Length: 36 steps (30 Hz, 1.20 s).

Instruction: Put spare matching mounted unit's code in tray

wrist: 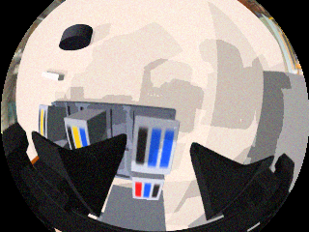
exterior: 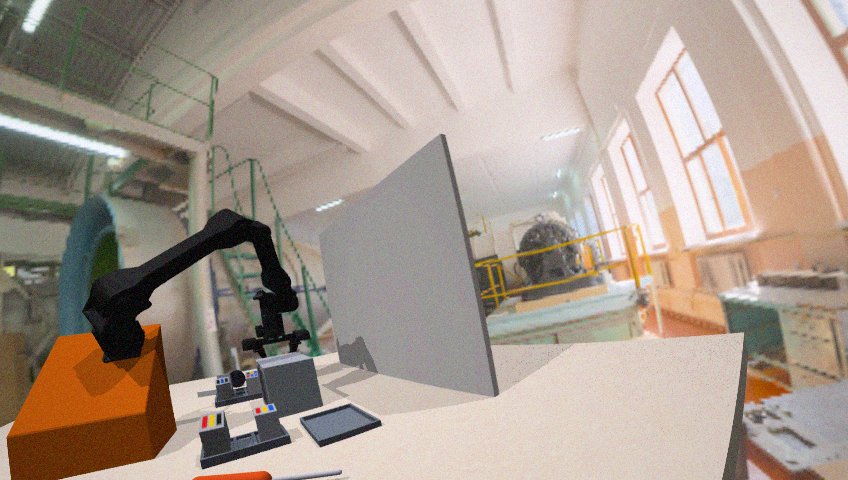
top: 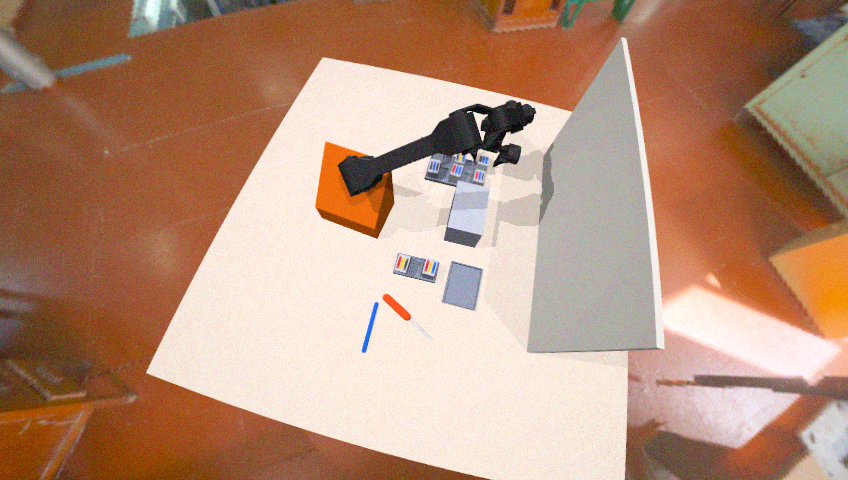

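My gripper (top: 485,160) (exterior: 277,350) (wrist: 160,143) is open and empty, above the far rack (top: 444,173) (exterior: 238,399) (wrist: 118,121). In the wrist view a spare with black, blue and blue stripes (wrist: 154,147) shows between the fingertips, below them. A spare with red, blue and black stripes (wrist: 146,188) stands beside it; a yellow-and-blue striped spare (wrist: 78,134) stands left. The near rack (top: 416,269) (exterior: 249,443) holds two striped spares. The tray (top: 462,285) (exterior: 339,424) is empty. The large grey box (top: 470,208) (exterior: 291,383) (wrist: 127,210) shows no code on its visible faces.
A tall grey panel (top: 595,237) (exterior: 404,279) stands beyond the box. The arm's orange base (top: 351,202) (exterior: 89,410) is opposite. A screwdriver (top: 396,306) and blue stick (top: 370,327) lie near the tray. A black disc (wrist: 75,38) and small white piece (wrist: 52,75) lie past the rack.
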### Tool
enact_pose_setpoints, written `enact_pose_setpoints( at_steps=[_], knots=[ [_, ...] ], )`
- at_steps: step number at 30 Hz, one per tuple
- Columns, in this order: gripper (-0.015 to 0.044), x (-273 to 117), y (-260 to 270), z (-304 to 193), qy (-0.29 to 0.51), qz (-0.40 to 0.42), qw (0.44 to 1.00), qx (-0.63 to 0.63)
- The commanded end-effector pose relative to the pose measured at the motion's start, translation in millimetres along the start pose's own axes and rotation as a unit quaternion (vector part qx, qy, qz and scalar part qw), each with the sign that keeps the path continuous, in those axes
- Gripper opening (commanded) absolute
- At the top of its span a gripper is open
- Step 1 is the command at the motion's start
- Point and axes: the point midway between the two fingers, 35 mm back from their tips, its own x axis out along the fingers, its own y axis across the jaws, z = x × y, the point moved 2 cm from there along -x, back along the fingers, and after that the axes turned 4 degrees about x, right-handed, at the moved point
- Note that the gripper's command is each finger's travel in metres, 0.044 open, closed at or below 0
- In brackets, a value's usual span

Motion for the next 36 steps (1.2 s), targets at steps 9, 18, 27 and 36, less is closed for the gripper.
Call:
enact_pose_setpoints(
  at_steps=[9,18,27,36],
  knots=[
    [0.0300,24.8,4.9,-2.5,0.007,0.004,1.000,-0.004],
    [0.0300,25.8,5.0,-2.6,0.007,0.004,1.000,-0.004],
    [0.0300,25.8,5.0,-2.6,0.007,0.004,1.000,-0.004],
    [0.0300,25.8,5.0,-2.6,0.007,0.004,1.000,-0.004]
  ],
)
